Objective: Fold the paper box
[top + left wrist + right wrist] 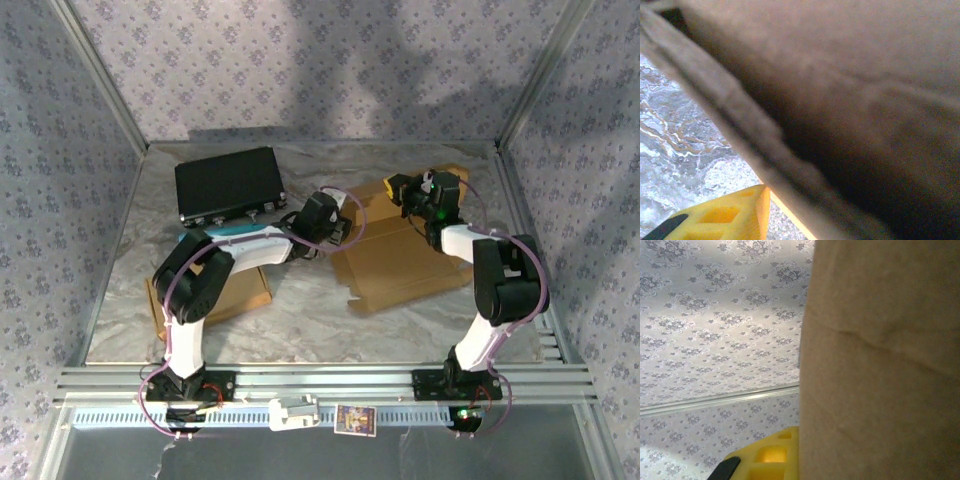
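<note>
Nearest, at the left on the table (300,325), a separate cardboard piece (245,288) under the left arm, probably not part of the present step. Further in, right of centre, the paper box (400,258): not yet folded into shape, lying mostly flat on the table, between the two grippers. At its left edge, the left gripper (338,222), reaching in from the left. From the left wrist, one yellow finger (725,216) just below a blurred brown edge of the box, very close. These jaws are still apart, not pressing on the board. At the far edge of the box, the right gripper (425,192). Jaws together here and, judging from the right wrist view, clamped on a far flap. There the board stands upright directly against the yellow finger (769,456) and hides the other one. Important for the coming move: the box lies to the right of the left gripper and on the near side of the right gripper. Long axis hard to read, seemingly from near left to far right. Right arm nearer to the raised far flap, left arm better placed for the left edge. Farthest, at the far left, a black case (228,183), apart from the box.
</note>
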Robot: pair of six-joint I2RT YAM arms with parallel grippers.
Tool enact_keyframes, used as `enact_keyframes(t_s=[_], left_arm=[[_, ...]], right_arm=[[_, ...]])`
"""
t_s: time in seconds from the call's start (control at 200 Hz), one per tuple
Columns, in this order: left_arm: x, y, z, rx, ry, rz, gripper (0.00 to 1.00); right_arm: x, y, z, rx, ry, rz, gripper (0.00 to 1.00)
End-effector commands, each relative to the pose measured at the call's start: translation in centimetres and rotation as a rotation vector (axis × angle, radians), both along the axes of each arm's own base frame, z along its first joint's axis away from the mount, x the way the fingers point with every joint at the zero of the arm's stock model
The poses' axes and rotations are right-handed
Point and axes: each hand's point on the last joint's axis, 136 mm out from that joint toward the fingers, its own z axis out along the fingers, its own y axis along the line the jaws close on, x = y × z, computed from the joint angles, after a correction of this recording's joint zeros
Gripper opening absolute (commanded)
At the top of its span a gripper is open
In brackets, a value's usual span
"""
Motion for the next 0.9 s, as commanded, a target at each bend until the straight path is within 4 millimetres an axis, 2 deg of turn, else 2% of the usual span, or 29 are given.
enact_keyframes(t_s=[0.0,0.37,0.59,0.65,0.7,0.77,0.85,0.894], left_arm=[[1.1,-0.4,0.8,0.000,-0.032,0.058,0.40],[1.8,-0.8,0.0,0.043,-0.042,0.113,0.31],[2.3,-0.5,-0.2,0.071,-0.045,0.191,0.17],[2.3,-0.4,-0.2,0.080,-0.050,0.213,0.10],[2.4,-0.1,-0.1,0.091,-0.056,0.233,0.00],[2.5,0.3,0.1,0.116,-0.060,0.258,0.00],[2.6,1.3,0.5,0.154,-0.061,0.302,0.00],[2.7,1.8,1.0,0.178,-0.064,0.318,0.00]], right_arm=[[-1.4,1.2,-0.9,0.032,0.074,0.030,0.00],[-1.7,1.3,-1.2,0.034,0.100,0.024,0.00],[-1.5,1.3,-1.0,0.044,0.106,0.015,0.00],[-1.6,1.3,-0.9,0.046,0.109,0.013,0.00],[-1.5,1.3,-0.9,0.044,0.114,0.010,0.00],[-1.6,1.2,-0.6,0.036,0.118,0.007,0.00],[-1.8,0.9,-0.2,0.011,0.136,0.006,0.16],[-1.9,0.3,0.6,-0.025,0.147,0.005,0.30]])
